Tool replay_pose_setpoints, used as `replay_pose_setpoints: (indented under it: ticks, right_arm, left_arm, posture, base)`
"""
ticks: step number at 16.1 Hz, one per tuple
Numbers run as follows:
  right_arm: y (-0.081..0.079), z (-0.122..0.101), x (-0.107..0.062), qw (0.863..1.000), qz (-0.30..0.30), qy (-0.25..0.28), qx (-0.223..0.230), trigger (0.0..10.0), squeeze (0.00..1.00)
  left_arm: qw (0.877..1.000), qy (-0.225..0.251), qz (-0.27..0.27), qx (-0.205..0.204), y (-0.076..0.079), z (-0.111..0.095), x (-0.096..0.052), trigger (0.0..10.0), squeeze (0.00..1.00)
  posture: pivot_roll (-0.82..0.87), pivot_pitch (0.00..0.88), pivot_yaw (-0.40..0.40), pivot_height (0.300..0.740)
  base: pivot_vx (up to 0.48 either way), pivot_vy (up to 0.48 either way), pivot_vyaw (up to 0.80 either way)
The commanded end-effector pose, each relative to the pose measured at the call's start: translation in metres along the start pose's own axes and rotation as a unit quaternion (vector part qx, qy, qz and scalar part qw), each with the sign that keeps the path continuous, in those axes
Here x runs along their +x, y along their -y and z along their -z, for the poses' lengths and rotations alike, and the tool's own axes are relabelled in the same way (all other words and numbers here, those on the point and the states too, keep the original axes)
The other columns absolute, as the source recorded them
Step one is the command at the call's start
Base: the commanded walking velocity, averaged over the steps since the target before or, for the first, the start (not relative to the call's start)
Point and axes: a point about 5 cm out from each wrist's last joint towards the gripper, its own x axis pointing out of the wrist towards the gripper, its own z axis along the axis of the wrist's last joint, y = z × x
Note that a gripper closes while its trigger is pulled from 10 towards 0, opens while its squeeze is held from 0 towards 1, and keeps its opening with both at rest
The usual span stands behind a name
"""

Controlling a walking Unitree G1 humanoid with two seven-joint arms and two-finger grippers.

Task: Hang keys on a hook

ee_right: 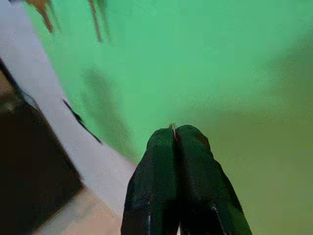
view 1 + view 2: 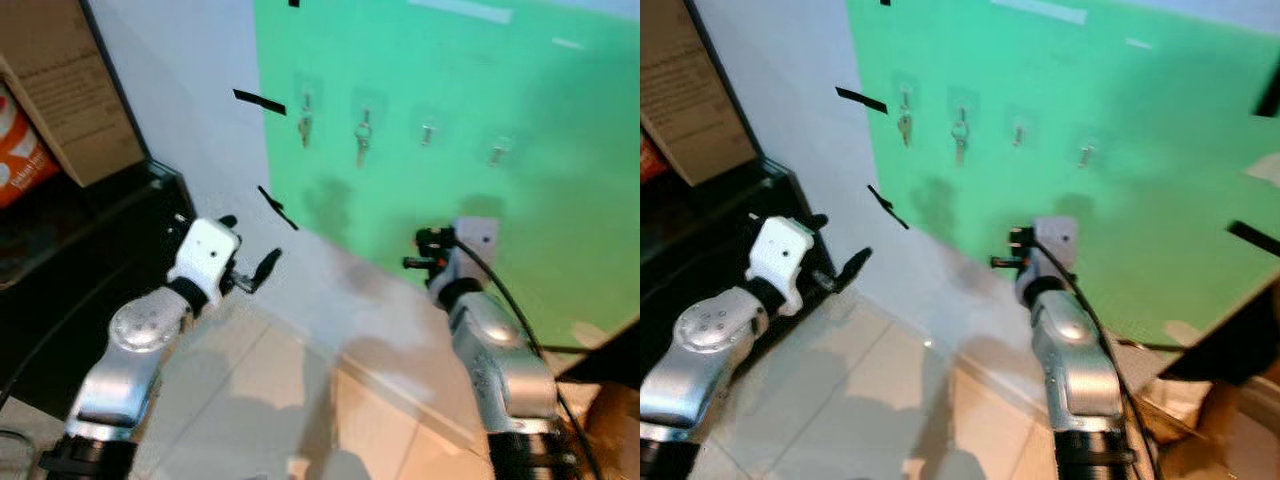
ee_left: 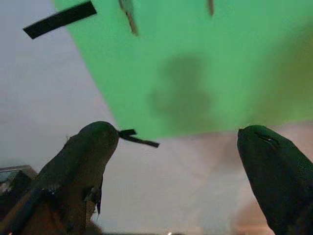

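Observation:
A green board (image 2: 480, 120) on the wall carries a row of small hooks. A key (image 2: 305, 125) hangs on the leftmost hook and a second key (image 2: 363, 138) on the one beside it. The two hooks (image 2: 427, 133) further right look bare. My left gripper (image 2: 250, 243) is held up at the lower left of the board, open with nothing between its fingers (image 3: 93, 147). My right gripper (image 2: 420, 250) points at the board's lower middle. Its fingertips (image 1: 161, 139) are pressed shut, with a thin reddish sliver between them that I cannot identify.
A black cabinet (image 2: 90, 250) stands at the left with a cardboard box (image 2: 70, 90) and an orange pack (image 2: 20, 160) on it. Black tape strips (image 2: 258, 101) are stuck on the white wall. Pale floor tiles (image 2: 260, 400) lie below. A black cable (image 2: 510, 300) runs along my right arm.

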Motion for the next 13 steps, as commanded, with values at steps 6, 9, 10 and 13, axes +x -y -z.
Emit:
replay_pose_setpoints:
  ticks: [6,9,10,13]
  right_arm:
    - [0.000,-0.005,-0.006,1.000,-0.018,0.018,-0.014,10.0,0.00]
    - [-0.002,-0.013,-0.005,0.998,-0.056,0.026,-0.018,10.0,0.00]
    - [-0.003,-0.015,-0.005,0.997,-0.065,0.029,-0.021,10.0,0.00]
    - [-0.004,-0.032,-0.003,0.995,-0.085,0.051,-0.023,10.0,0.00]
  left_arm:
    - [1.000,0.006,0.029,0.004,0.001,-0.005,0.008,10.0,0.00]
    - [1.000,0.006,0.024,0.004,0.000,-0.005,0.006,10.0,0.00]
    - [1.000,0.006,0.022,0.004,-0.001,-0.005,0.005,10.0,0.00]
    - [0.998,0.018,0.068,-0.006,0.004,-0.007,-0.002,10.0,0.00]
  posture:
    - [0.02,0.000,0.070,0.740]
    - [0.04,0.000,0.044,0.740]
    - [0.04,0.000,0.038,0.740]
    - [0.06,0.000,0.010,0.740]
  base:
    - [0.294,0.000,0.00]
    - [0.294,0.000,0.00]
    - [0.292,0.000,0.00]
    - [0.000,0.000,0.00]
